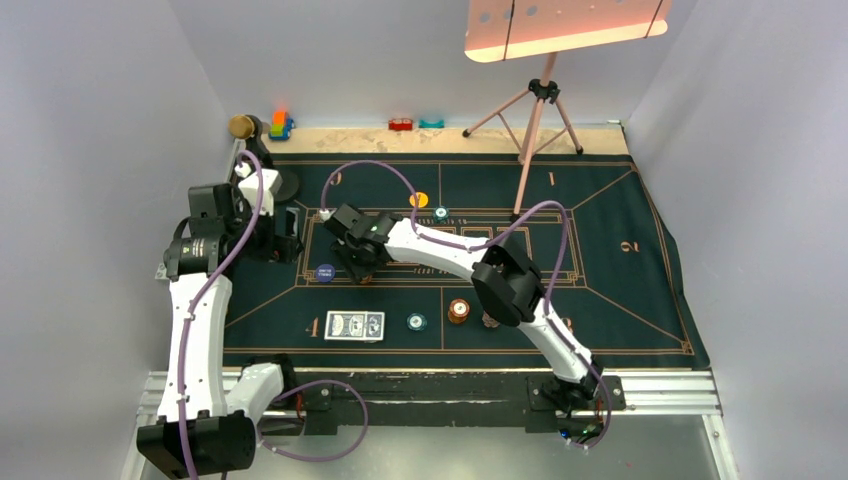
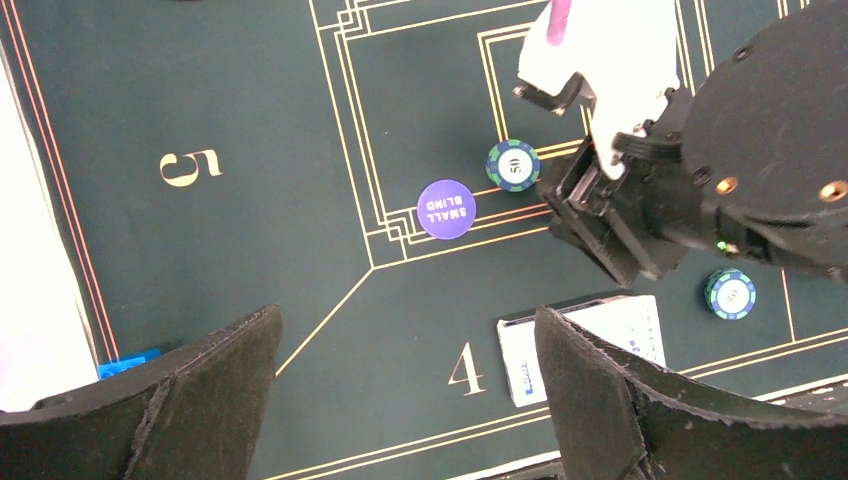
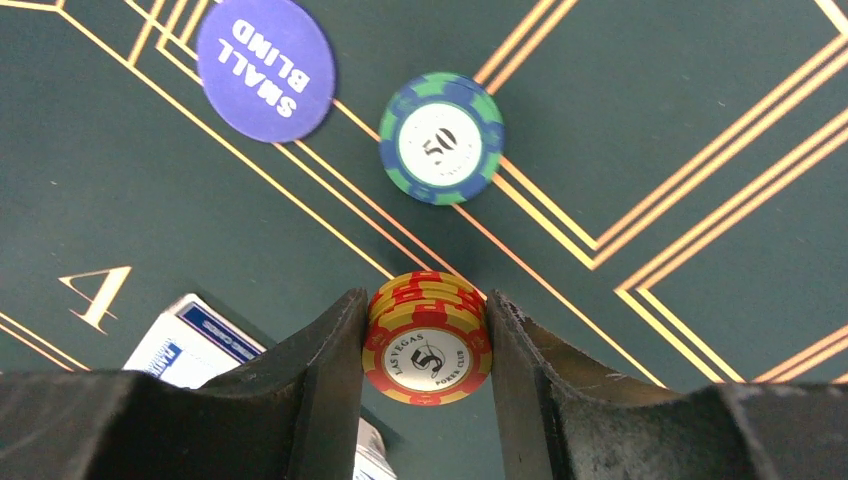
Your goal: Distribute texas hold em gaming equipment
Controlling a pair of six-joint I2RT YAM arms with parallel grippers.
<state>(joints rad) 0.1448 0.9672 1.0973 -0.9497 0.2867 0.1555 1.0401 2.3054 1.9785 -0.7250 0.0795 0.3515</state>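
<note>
As the right gripper [image 3: 425, 305] pinches a red-yellow chip stack [image 3: 428, 362], Small Blind button [image 3: 265, 68] and 50 chip [image 3: 441, 138] lie beyond its fingertips [image 3: 340, 335]; left gripper [image 2: 405, 325] spread; task seemingly midway

Right arm [image 1: 440, 246] stretches leftward, jaws clamped; left arm [image 1: 190, 330] bent, jaws wide.

The mat [image 3: 700, 100] was dark green with gold lines, the button [image 3: 265, 65] violet with white lettering, one chip [image 3: 441, 137] green-blue, white-centred, the stack [image 3: 427, 350] red and yellow.
</note>
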